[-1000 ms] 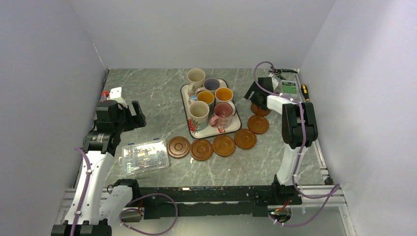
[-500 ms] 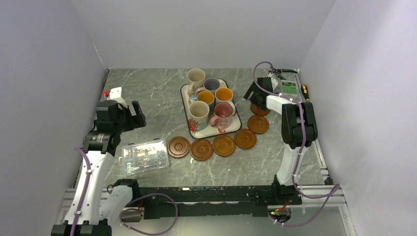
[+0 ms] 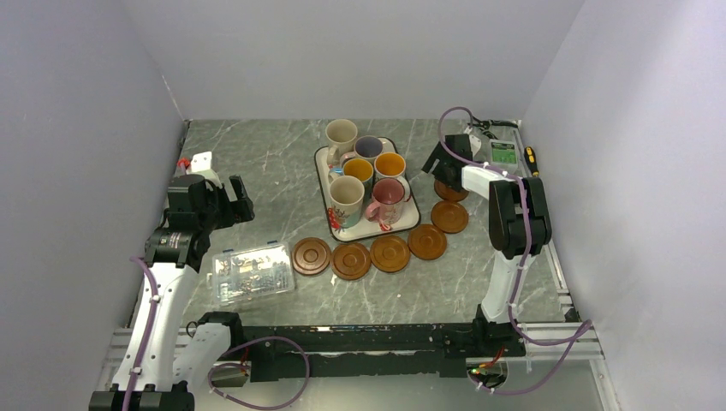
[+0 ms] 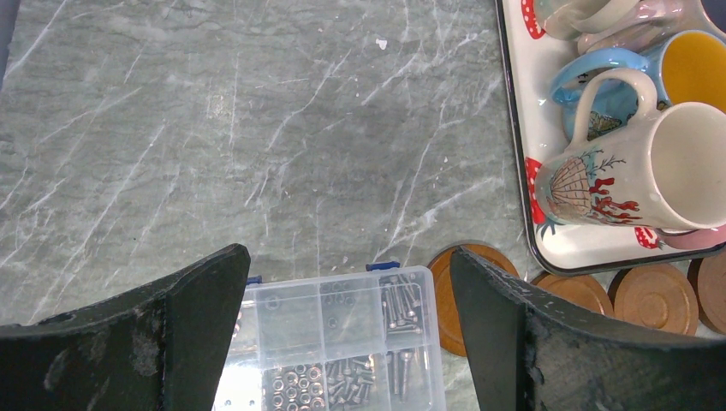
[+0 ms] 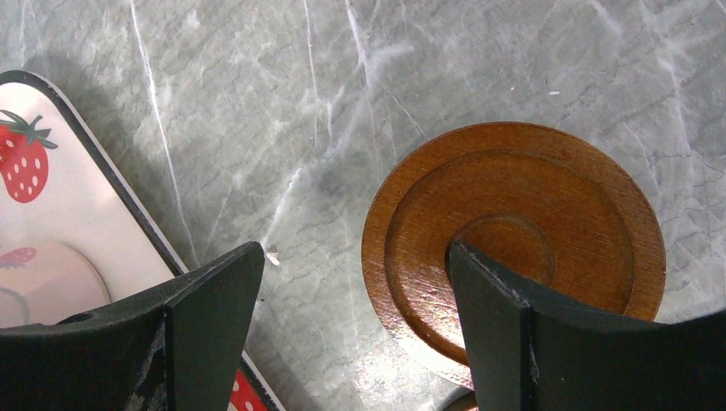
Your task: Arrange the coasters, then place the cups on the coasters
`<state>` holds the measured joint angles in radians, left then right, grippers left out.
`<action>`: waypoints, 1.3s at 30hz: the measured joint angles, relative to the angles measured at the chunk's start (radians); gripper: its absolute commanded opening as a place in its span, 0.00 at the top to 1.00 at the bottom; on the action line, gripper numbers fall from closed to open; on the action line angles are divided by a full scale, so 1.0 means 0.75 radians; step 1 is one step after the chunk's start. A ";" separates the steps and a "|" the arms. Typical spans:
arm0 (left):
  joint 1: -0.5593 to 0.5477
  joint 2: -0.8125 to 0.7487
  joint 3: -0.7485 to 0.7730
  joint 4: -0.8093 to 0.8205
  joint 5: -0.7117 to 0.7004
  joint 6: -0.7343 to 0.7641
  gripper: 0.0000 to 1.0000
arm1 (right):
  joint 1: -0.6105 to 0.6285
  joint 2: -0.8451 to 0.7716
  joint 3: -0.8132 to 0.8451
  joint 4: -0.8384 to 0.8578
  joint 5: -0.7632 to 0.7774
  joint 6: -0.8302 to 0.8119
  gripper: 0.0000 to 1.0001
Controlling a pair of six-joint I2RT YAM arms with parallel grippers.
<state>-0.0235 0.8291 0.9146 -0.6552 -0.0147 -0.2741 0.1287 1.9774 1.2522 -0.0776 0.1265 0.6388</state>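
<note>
Right gripper (image 5: 351, 265) wide open, empty, poised over the farthest coaster (image 5: 548, 214). Left gripper (image 4: 349, 257) wide open, empty, above the clear box (image 4: 338, 334). 6 coasters (image 3: 372, 254) curve along the tray's (image 3: 409, 224) near and right sides. 6 cups (image 3: 389, 164) grouped at the tray, 0 on coasters.

In the right wrist view, the coaster (image 5: 514, 205) loses its 5 o'clock part behind one finger of the right gripper (image 5: 351, 265). The strawberry tray (image 5: 77, 197) runs off the edge at 9 o'clock. In the left wrist view, the clear box (image 4: 342, 325) is cut off at 6 o'clock and the cream mug (image 4: 616, 171) at 3 o'clock. From above, the box's contents are too small to tell, as is the green item (image 3: 502, 153) at 2 o'clock on the bench (image 3: 257, 163).
</note>
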 measured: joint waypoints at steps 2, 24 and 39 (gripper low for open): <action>0.000 0.000 0.000 0.001 0.000 0.000 0.06 | 0.001 0.001 0.002 -0.002 0.001 -0.001 0.15; -0.009 -0.001 0.000 0.002 -0.010 0.000 0.06 | 0.018 -0.070 0.165 -0.202 -0.043 -0.106 0.11; -0.009 -0.021 0.000 0.003 -0.011 0.000 0.06 | 0.374 -0.732 -0.085 -0.456 0.116 -0.050 0.10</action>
<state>-0.0299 0.8131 0.9146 -0.6533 -0.0227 -0.2741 0.4091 1.4284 1.1881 -0.4194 0.2134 0.6014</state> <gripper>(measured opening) 0.938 0.894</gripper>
